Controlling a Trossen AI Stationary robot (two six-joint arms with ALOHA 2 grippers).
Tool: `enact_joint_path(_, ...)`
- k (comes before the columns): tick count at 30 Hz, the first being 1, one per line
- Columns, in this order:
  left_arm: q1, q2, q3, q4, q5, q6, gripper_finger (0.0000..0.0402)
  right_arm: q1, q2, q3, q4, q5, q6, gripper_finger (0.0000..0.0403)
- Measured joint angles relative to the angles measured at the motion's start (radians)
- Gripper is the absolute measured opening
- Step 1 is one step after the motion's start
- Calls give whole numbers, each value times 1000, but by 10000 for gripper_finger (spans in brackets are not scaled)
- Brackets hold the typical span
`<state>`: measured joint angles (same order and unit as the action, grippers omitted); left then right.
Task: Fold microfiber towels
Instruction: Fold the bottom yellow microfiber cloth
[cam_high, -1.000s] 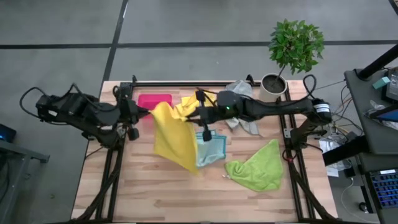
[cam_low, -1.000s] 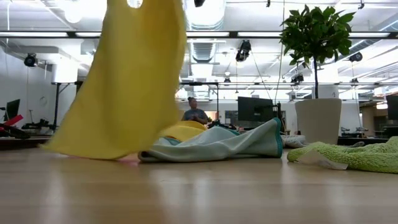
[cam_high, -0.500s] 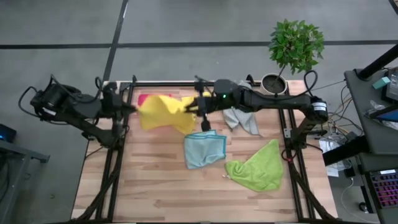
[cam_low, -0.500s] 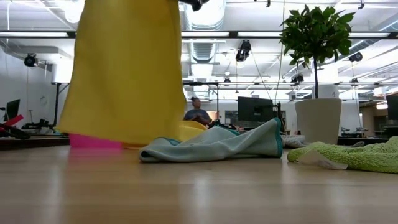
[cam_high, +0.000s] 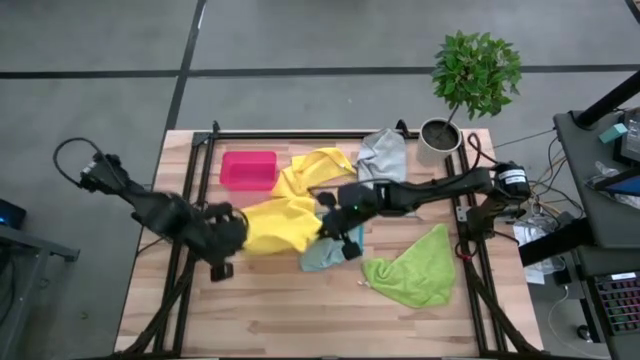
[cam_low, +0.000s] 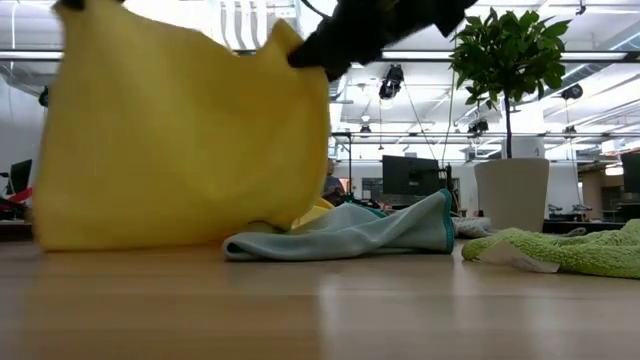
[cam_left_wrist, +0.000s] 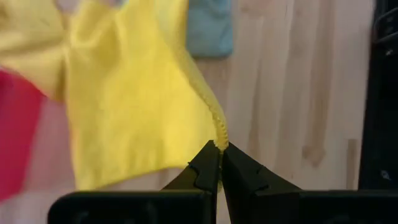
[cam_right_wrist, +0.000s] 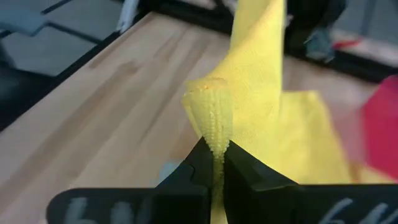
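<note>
A yellow microfiber towel (cam_high: 278, 225) hangs spread between my two grippers above the table's middle. My left gripper (cam_high: 230, 233) is shut on its left end and my right gripper (cam_high: 333, 224) on its right end. In the low view the towel (cam_low: 170, 150) hangs as a wide sheet, its lower edge (cam_low: 140, 243) down at the tabletop. A light blue towel (cam_high: 322, 257) lies crumpled partly under the right gripper. A second yellow towel (cam_high: 318, 166) and a grey one (cam_high: 384, 154) lie at the far side, and a lime green one (cam_high: 412, 268) lies near right. My left gripper pinches a corner of the yellow towel at its hemmed edge (cam_left_wrist: 219, 138) between its two fingers, which slant steeply down. The cloth hangs away from the fingers. My right gripper pinches another corner, bunched at the hem (cam_right_wrist: 212, 127), between its two fingers. They point toward the table's left, slanting a little down, and the cloth runs slack toward the left gripper.
A pink-red bin (cam_high: 248, 169) stands at the far left of the table, just beyond the held towel. A potted plant (cam_high: 472, 78) stands at the far right corner. Bare wood (cam_high: 270, 310) lies along the near edge.
Both grippers have swung from the table's far side toward its near edge and come down, carrying the yellow towel. The towel, hanging high and narrow before, now hangs wide between them with its lower edge at the tabletop.
</note>
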<state>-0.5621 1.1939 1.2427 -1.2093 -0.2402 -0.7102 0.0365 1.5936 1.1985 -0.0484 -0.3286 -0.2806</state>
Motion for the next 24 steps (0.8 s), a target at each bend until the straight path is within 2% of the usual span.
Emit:
enact_joint_path(5,-60,114,-26,149,55,-55,0,71,0,-43,0,0,73,8)
enact_joint_path(11,-122,252,-26,341,165,-126,0,155,-1,-88,1,-59,194,9)
enact_joint_path(16,-172,358,-26,536,281,-204,0,228,0,-126,31,-69,325,12)
enact_joint_path(19,-203,405,-14,618,352,-281,0,273,4,-134,40,-63,390,34)
enact_joint_path(24,-260,452,3,687,368,-403,0,338,35,-135,99,-64,442,87)
